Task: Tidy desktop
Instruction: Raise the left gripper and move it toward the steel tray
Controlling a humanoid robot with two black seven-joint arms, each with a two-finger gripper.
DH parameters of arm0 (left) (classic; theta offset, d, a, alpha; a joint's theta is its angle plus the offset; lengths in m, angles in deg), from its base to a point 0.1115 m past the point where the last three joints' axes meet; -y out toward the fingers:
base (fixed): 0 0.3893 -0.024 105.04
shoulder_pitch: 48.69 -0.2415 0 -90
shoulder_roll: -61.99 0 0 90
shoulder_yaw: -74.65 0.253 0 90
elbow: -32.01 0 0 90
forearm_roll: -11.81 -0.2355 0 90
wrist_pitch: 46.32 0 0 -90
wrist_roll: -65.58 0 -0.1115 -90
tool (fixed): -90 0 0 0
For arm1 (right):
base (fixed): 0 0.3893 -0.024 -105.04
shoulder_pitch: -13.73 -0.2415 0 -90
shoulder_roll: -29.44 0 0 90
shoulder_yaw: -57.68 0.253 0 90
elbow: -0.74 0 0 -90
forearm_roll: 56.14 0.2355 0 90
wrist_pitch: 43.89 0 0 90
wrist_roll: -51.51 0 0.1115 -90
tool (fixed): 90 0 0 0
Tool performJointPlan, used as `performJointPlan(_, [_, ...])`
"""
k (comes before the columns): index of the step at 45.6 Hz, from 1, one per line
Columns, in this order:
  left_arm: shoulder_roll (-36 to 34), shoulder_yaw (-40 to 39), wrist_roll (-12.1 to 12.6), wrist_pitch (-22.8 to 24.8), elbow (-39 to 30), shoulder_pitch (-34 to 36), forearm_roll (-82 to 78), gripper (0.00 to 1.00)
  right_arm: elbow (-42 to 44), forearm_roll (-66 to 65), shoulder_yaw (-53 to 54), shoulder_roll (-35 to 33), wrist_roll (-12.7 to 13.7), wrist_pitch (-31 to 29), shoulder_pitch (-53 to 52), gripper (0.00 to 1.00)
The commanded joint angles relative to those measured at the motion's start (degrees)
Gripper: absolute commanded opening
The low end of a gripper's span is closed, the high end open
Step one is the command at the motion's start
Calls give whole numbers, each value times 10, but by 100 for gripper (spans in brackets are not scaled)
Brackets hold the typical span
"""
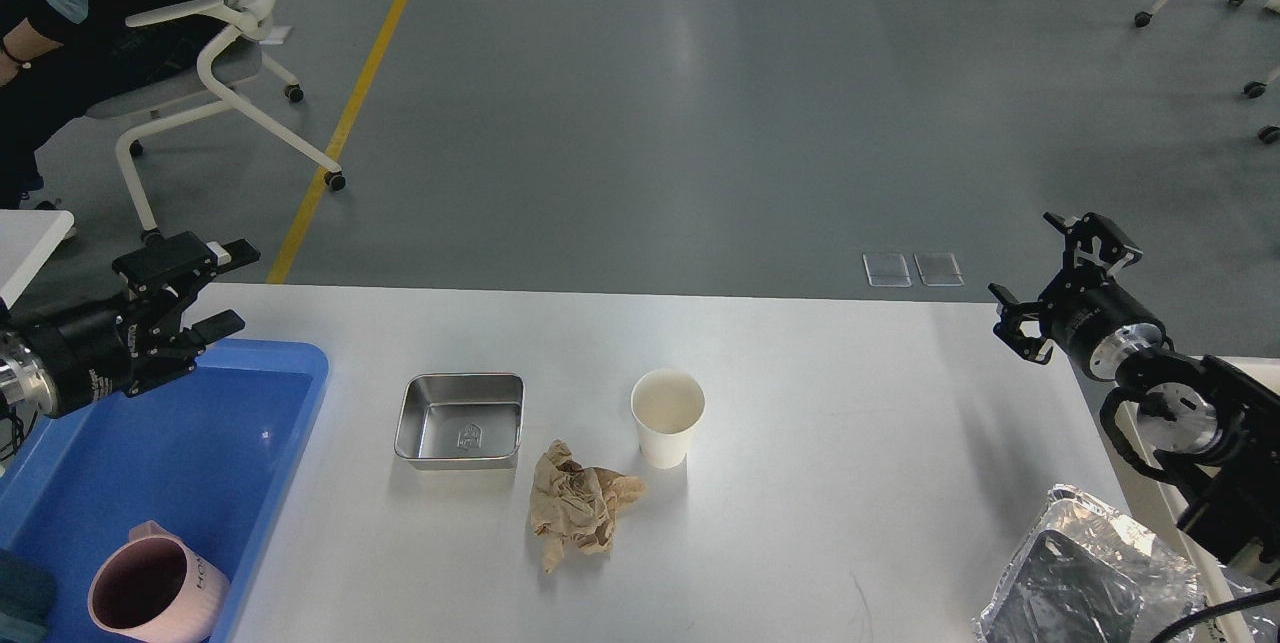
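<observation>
The white desktop (820, 483) fills the lower half of the head view. On it stand a small square steel tray (460, 420), a white paper cup (668, 415) and a crumpled brown paper (578, 505) just in front of them. My left gripper (225, 288) is open and empty, held above the far corner of the blue tray (290, 393) at the left. My right gripper (1060, 273) is open and empty, raised over the desktop's far right edge.
A pink mug (150, 593) lies in the blue tray near the bottom left. A foil-lined bin (1090, 573) sits at the bottom right. A white office chair (230, 53) and a seated person are behind on the left. A small white side table (25, 243) is at the left edge.
</observation>
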Motion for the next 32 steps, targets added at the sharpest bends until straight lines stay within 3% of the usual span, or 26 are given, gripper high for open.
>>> performJointPlan(1, [-101,27,0,0,-71,-7,-32,98,0,0,0,-2,0,0,-1,100])
performJointPlan(8, [-224,35,2,14,-122,-15,-65,98,-1,0,0,-1,0,0,-3,100])
performJointPlan(19, [-400,30,-6,90,-133,-22,-121,98,-1,0,0,-4,0,0,-3,100])
performJointPlan(25, [-445,20,-7,116,-128,-9,-159,98,0,0,0,-4,0,0,-3,100])
performJointPlan(32, [-450,18,-2,136,-123,2,-163,98,3,0,0,-4,0,0,-3,100])
